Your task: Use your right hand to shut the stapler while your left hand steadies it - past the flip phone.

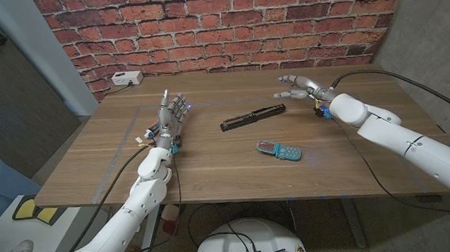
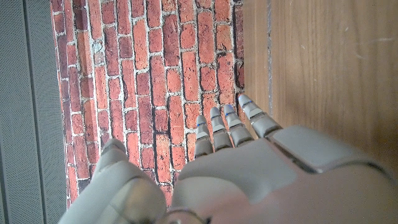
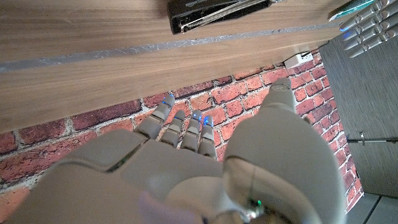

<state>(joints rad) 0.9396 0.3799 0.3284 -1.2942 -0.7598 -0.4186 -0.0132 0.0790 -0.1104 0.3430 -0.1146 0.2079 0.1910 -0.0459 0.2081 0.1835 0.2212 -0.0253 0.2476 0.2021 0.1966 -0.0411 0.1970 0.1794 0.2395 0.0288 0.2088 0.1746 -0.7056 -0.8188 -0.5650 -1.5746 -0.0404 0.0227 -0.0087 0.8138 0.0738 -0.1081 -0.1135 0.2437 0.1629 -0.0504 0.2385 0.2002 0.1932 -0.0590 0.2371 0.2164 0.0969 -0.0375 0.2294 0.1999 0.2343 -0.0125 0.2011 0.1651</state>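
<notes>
Wooden table (image 1: 212, 170) before a brick wall (image 1: 226, 23); each robot hand, left (image 1: 172, 114) and right (image 1: 298, 85), spread, holding nothing.

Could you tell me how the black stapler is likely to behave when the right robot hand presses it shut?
The stapler lies long and low on the smooth wooden table, so it will probably slide or pivot rather than tip if pushed unsteadied. It looks rigid, though its opened top would likely swing on its hinge. Neither the left robot hand nor the right robot hand touches it yet.
</notes>
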